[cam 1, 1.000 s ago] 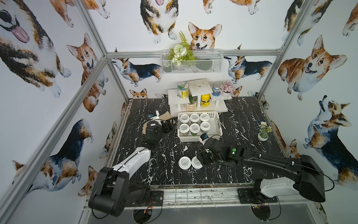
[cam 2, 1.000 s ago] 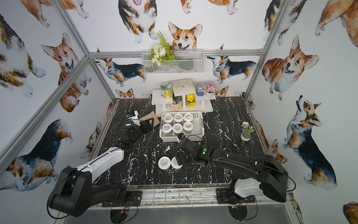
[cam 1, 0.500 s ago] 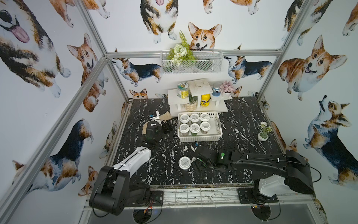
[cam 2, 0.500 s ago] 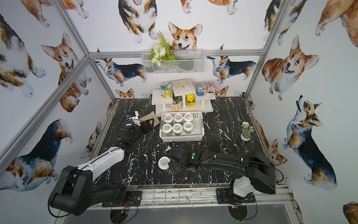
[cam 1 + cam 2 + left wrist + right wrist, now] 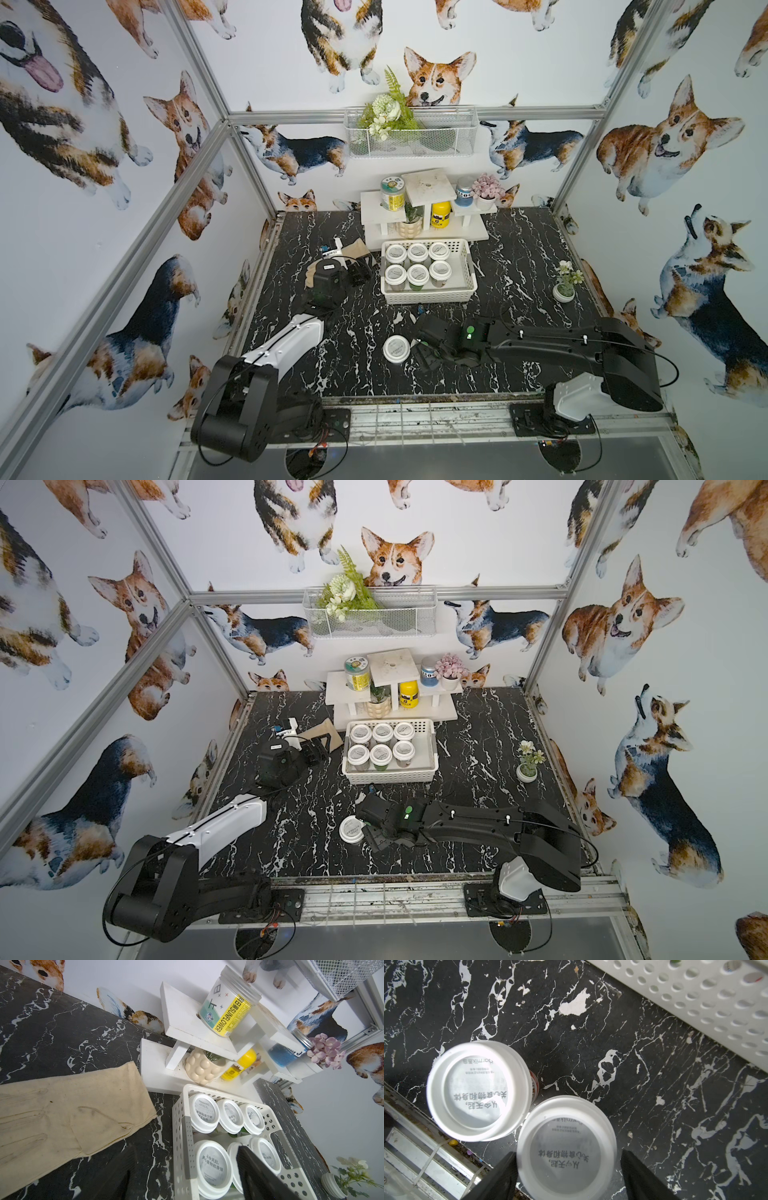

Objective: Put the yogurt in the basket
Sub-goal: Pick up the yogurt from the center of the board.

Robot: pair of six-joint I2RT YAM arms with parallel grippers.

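The desk (image 5: 519, 266) carries the basket (image 5: 428, 296) at frame centre with six yogurts (image 5: 417, 274); two more stand below it. Left jaws hang parted, empty. Right jaws straddle one lid (image 5: 566, 1153); gripped or not, I cannot tell. Probably light, rigid, slick: grip across the lid.

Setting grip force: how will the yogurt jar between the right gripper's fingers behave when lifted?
The yogurt jar has a wide moulded lid, so probably stiff. Its smooth plastic may slip. Standing upright, it likely won't roll.
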